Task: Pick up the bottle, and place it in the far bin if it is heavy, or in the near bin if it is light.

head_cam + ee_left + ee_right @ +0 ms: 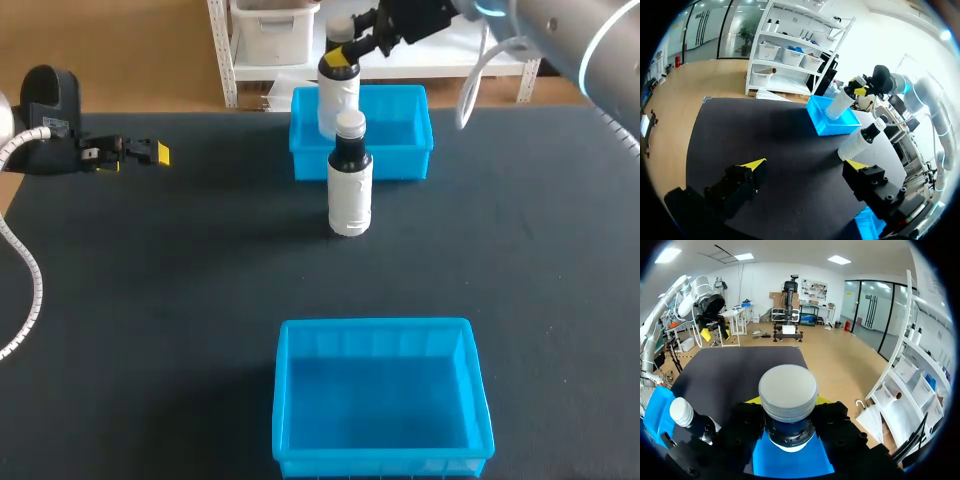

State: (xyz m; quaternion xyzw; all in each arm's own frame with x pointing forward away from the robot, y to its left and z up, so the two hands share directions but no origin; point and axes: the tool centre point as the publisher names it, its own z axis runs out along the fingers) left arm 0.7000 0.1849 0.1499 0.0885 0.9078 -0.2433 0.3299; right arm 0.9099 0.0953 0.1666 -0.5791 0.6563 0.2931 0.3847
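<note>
Two white bottles with dark necks and grey caps are in view. My right gripper (345, 52) is shut on the neck of one bottle (338, 92) and holds it upright over the far blue bin (412, 135). In the right wrist view that bottle's cap (788, 390) sits between the fingers of my right gripper (788, 407), with the far bin (790, 462) under it. The second bottle (350, 178) stands on the black table just in front of the far bin. My left gripper (150, 153) hangs open at the far left, holding nothing.
The near blue bin (300, 400) sits at the table's front edge with nothing in it. In the left wrist view, the standing bottle (860, 142), the held bottle (839, 104) and the far bin (826, 124) lie ahead of my left gripper (805, 165).
</note>
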